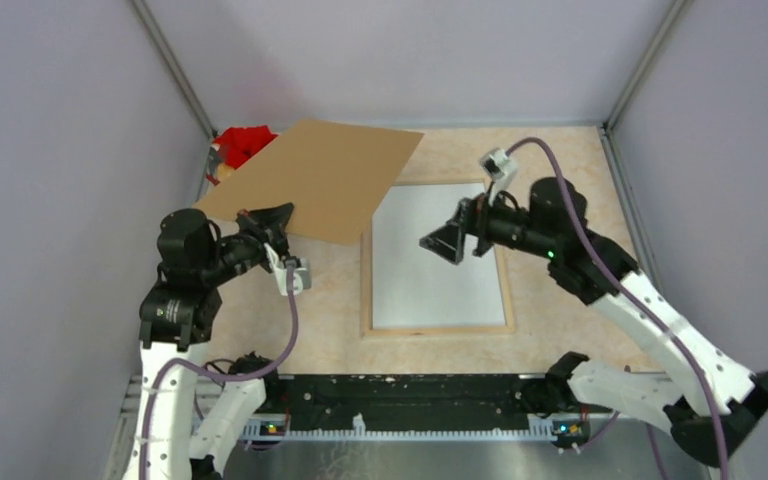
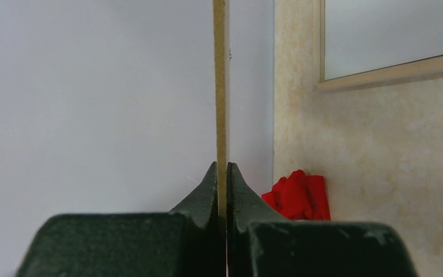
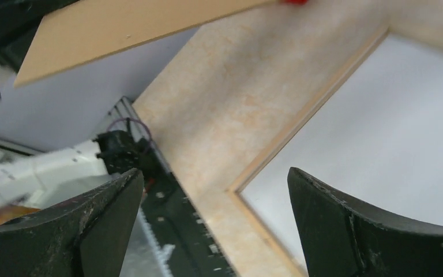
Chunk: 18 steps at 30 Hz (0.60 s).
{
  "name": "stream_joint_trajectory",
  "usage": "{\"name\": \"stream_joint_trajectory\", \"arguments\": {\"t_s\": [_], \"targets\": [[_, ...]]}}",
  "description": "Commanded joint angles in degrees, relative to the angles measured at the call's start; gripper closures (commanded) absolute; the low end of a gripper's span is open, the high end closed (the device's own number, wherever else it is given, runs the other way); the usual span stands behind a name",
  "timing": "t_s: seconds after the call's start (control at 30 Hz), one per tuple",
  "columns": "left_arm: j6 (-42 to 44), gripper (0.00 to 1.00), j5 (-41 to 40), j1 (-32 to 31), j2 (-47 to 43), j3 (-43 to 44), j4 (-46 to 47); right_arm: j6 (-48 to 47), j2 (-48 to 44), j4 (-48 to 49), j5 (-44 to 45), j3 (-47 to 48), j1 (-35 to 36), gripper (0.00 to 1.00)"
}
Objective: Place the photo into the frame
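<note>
Board tight between left jaws

I work in a robot lab booth, not a home or a shop. Plain grey walls close in the desk on its left, right and far sides, joined by bare metal posts at its far corners. Along the desk's near edge runs a black mounting rail where my two arms are bolted, with purple cables looping off them.
</note>
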Motion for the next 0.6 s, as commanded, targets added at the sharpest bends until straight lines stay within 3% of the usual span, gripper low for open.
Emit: {"name": "stream_joint_trajectory", "arguments": {"t_s": [0.0,0.1,0.17,0.33,0.57], "targets": [[3.03,1.00,2.93,0.14,-0.71,6.19,0.58,-27.88,-13.17,4.08,-1.63,-6.56,-0.12,0.04],[5.58,1.00,3.75,0.14,-0.15,8.98,-5.47,-39.67,-21.60,18.29,-3.67,-17.33,-0.10,0.01],[7.38,1.00,4.10,0.14,0.07,10.70,-9.18,-44.48,-21.74,22.45,-4.92,-17.74,-0.14,0.01],[10.51,1.00,5.53,0.14,-0.51,12.84,-13.97,-52.06,-10.96,16.02,-13.43,-7.62,1.61,0.01],[12.13,1.00,7.24,0.14,-0.77,13.06,-16.58,-61.42,-3.66,13.73,-8.10,-2.83,9.79,0.02]]}}
